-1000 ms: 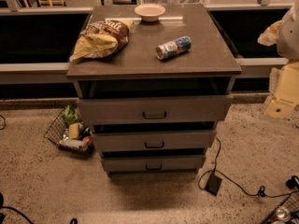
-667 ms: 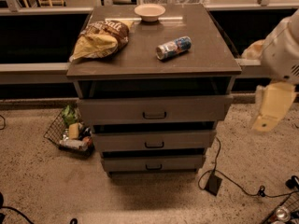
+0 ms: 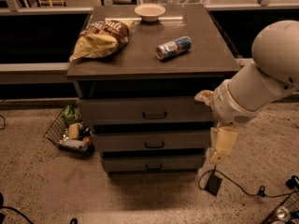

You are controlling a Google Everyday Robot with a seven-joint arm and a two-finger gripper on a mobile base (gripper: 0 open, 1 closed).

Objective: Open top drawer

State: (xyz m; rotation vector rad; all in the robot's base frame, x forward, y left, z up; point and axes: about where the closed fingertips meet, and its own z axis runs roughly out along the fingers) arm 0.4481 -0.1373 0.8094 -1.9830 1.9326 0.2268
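The top drawer (image 3: 140,110) is the widest grey-brown front, just under the cabinet top, with a small dark handle (image 3: 154,115) at its centre. It sticks out past the two narrower drawer fronts (image 3: 152,141) below it and looks partly open. My white arm (image 3: 261,78) reaches in from the right. My gripper (image 3: 220,146) hangs pointing down beside the cabinet's right side, level with the middle drawer. It is to the right of the handle, lower than it, and holds nothing that I can see.
On the cabinet top (image 3: 205,59) lie a chip bag (image 3: 100,38), a white bowl (image 3: 149,11) and a tipped can (image 3: 174,47). A wire basket of items (image 3: 70,134) sits on the floor at the left. A black adapter with cable (image 3: 214,183) lies at the right.
My arm has swung in from the right edge toward the cabinet. The gripper has moved left and down to the cabinet's right side. The drawers have not moved.
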